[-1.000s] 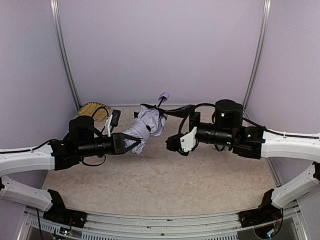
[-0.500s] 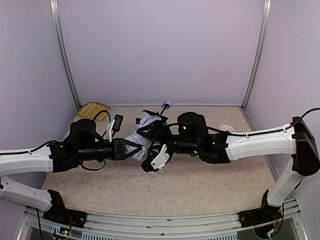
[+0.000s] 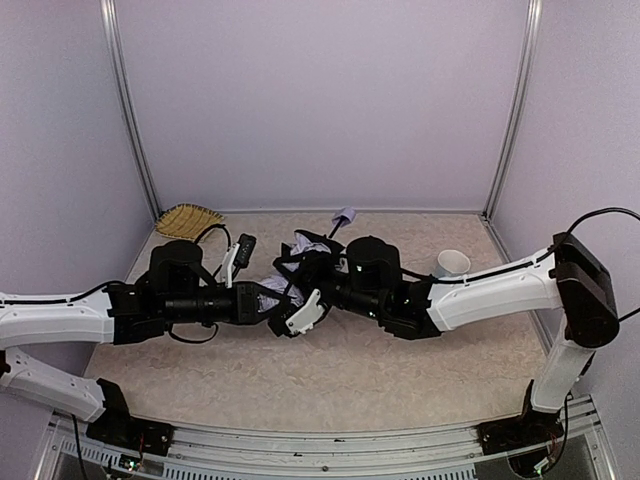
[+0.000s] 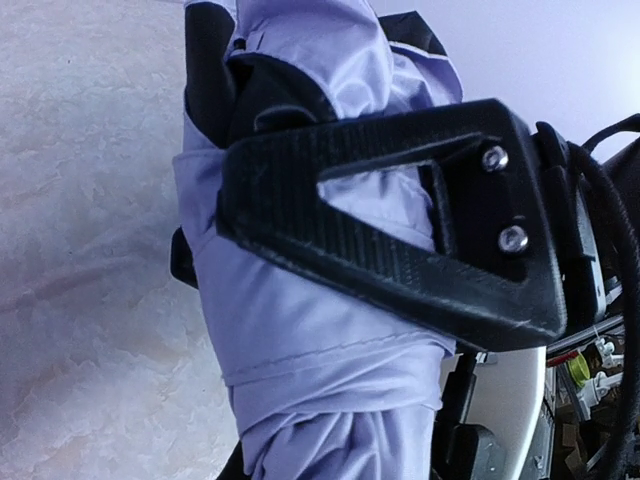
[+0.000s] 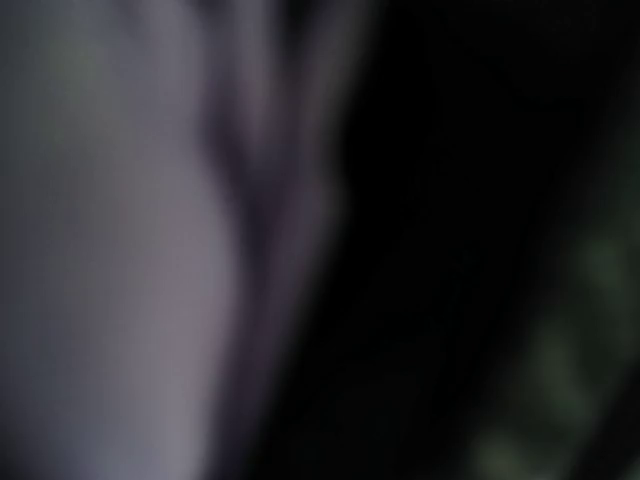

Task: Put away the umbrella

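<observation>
Your left hand [image 3: 268,300] pinches the umbrella [image 4: 300,330] across its bunched lavender fabric. One black finger [image 4: 380,230] lies flat over the cloth. The bundle sits between the two arms, over the middle of the desk [image 3: 330,385], with its handle [image 3: 345,214] pointing toward the back wall. Your right hand [image 3: 293,295] is in against the same bundle from the opposite side. Its wrist view is a blur, so I cannot tell whether it is spread or closed. A pale cup [image 3: 452,263] stands well off to the right.
</observation>
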`<state>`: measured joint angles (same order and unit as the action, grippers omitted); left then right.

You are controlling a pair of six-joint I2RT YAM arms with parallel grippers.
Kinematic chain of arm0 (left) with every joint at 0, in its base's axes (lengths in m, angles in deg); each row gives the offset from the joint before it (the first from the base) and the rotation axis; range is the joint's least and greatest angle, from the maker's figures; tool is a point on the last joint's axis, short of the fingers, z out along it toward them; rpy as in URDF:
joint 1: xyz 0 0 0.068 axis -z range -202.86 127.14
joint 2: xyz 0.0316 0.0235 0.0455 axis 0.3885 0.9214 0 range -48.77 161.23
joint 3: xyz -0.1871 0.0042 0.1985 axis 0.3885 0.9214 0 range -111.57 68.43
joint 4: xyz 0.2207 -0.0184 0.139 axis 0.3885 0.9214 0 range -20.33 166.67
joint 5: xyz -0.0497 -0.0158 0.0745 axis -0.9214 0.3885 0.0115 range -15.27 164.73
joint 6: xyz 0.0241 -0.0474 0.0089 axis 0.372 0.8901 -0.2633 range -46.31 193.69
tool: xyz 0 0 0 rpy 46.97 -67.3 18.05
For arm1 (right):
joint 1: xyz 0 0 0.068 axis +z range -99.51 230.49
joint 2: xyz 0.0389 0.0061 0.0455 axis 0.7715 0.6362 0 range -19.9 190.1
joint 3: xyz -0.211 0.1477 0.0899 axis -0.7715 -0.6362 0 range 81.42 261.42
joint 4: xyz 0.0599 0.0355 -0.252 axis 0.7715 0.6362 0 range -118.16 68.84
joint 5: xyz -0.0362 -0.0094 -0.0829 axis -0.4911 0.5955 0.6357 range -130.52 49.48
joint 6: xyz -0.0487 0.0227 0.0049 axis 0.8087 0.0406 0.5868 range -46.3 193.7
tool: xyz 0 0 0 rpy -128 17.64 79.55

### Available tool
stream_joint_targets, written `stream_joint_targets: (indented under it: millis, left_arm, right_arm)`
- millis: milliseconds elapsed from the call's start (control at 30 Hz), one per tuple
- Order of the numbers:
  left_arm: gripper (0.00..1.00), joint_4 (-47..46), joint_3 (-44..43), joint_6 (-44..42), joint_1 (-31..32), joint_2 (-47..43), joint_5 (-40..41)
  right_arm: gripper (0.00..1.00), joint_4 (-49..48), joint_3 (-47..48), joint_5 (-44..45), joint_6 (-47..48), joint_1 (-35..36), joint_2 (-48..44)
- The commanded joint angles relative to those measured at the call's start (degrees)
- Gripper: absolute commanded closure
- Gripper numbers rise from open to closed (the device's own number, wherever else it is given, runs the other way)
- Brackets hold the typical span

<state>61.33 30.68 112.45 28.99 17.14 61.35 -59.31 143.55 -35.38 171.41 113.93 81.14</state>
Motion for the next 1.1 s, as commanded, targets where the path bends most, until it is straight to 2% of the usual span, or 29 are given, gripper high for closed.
stream_joint_targets:
  millis: [0, 67, 133, 167, 300, 467, 600, 700, 767, 900, 1067]
  left_arm:
    - [0.66, -5.6, -3.4, -3.8, 0.9, -1.4, -0.6]
    - [0.40, -4.3, -4.2, -7.0, 1.0, -2.6, 1.7]
    - [0.24, -2.2, -5.3, -10.6, 1.1, -5.0, 5.2]
    - [0.18, -1.1, -5.8, -12.5, 1.1, -6.8, 7.5]
    - [0.06, 0.9, -6.5, -19.5, 1.0, -15.8, 16.0]
    - [0.03, 2.7, -5.8, -24.6, 0.6, -20.8, 22.9]
    - [0.03, 5.6, -6.7, -25.9, -0.8, -20.9, 27.0]
    - [0.03, 5.9, -6.9, -26.5, -2.4, -20.8, 27.9]
    - [0.03, 5.8, -7.0, -26.5, -3.6, -20.5, 26.8]
    - [0.03, 5.4, -6.6, -26.1, -5.4, -19.7, 25.3]
    - [0.03, 5.2, -6.2, -25.8, -7.5, -18.3, 22.5]
  right_arm:
    - [0.65, -5.9, -2.2, 1.4, -6.9, 1.2, -1.1]
    - [0.74, -6.2, -3.4, 1.1, -13.4, 1.2, -2.2]
    - [0.80, -7.0, -4.7, 0.3, -22.0, 1.0, -3.2]
    - [0.82, -6.7, -5.3, -0.7, -27.5, 0.6, -3.7]
    - [0.87, -5.1, -6.9, -9.8, -50.8, -2.9, -4.2]
    - [0.94, -10.8, -5.6, -24.8, -77.0, -10.4, -2.9]
    - [0.98, -11.9, 6.3, -33.4, -94.1, -15.7, -2.3]
    - [0.98, -13.2, 14.9, -36.8, -100.2, -16.6, -2.2]
    - [0.99, -17.3, 16.9, -39.3, -104.3, -16.4, -2.5]
    - [0.99, -29.0, 8.1, -37.9, -110.1, -16.1, -2.5]
    - [1.00, -32.1, -8.4, -28.0, -106.8, -14.7, 7.0]
